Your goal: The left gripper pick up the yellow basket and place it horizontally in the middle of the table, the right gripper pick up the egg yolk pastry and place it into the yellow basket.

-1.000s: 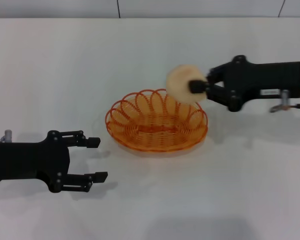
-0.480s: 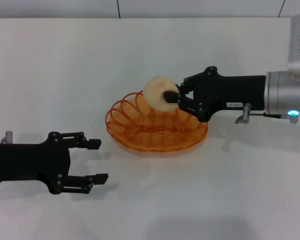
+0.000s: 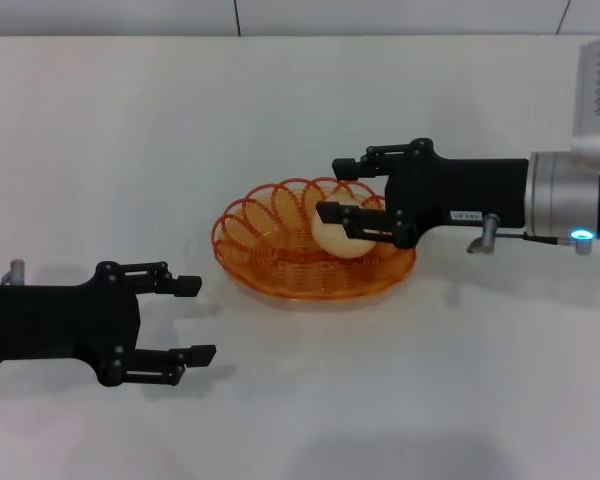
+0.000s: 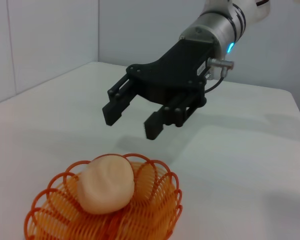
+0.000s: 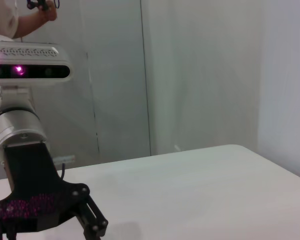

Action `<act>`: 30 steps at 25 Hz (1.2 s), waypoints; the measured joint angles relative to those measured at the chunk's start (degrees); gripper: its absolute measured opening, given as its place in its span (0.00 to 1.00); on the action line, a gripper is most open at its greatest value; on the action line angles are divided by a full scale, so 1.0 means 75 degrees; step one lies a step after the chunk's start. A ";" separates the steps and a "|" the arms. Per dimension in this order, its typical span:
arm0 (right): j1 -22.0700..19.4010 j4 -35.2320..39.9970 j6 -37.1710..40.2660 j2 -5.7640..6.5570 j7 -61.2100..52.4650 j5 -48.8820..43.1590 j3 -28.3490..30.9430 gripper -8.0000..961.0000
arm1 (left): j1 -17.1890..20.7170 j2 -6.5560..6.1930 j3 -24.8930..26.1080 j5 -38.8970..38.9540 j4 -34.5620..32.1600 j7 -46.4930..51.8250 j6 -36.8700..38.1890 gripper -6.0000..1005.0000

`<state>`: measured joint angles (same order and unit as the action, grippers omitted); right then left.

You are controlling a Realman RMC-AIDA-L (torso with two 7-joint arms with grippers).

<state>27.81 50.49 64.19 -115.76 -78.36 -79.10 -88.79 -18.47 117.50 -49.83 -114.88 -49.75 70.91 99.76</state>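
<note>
head: right end effector reaches in level over the basket mid-desk, fingers spread partway, pastry sitting in the basket | left end effector parked low-left, wide open | left wrist: pastry in basket, right end effector above it, clear of it | right wrist: left end effector low on the desk

The egg yolk pastry lies in the yellow basket, the right pincer spread above.

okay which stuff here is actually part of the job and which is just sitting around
Part of the job:
basket
pastry, lying in the basket
right gripper, open above the pastry
left gripper, open, resting near the table's left edge

Just sitting around:
nothing else on the table
</note>
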 joint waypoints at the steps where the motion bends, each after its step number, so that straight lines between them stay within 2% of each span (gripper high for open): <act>1: -0.0027 0.0010 0.0065 0.0012 0.0051 0.0006 0.0013 0.39 | 0.0021 0.0000 0.0004 0.0000 -0.0003 -0.0006 0.0000 0.77; 5: -0.0267 0.0062 0.0781 0.0050 0.0513 0.0042 0.0372 0.56 | 0.0044 -0.0001 0.0008 0.0001 -0.0018 -0.0014 -0.0001 0.77; 10: -0.0642 -0.0277 0.2213 0.0130 0.1161 -0.0020 0.1641 0.77 | 0.0015 0.0000 0.0012 0.0002 -0.0012 -0.0026 0.0000 0.77; 13: -0.0761 -0.0692 0.2562 0.0191 0.1562 -0.0193 0.2286 0.88 | 0.0014 0.0000 0.0011 0.0002 -0.0001 -0.0028 0.0000 0.77; 20: -0.1003 -0.1016 0.2791 0.0404 0.1644 -0.1023 0.2729 0.92 | 0.0015 -0.0044 0.0012 0.0053 -0.0023 -0.0001 -0.0002 0.77; 30: -0.0946 -0.1250 0.2821 0.0431 0.1570 -0.1690 0.2759 0.92 | -0.0130 -0.0055 0.0159 0.0055 0.0004 0.0002 -0.0057 0.77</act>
<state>20.71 41.12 85.35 -112.53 -66.59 -91.77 -68.09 -19.44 117.09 -48.63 -114.46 -49.72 70.93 99.33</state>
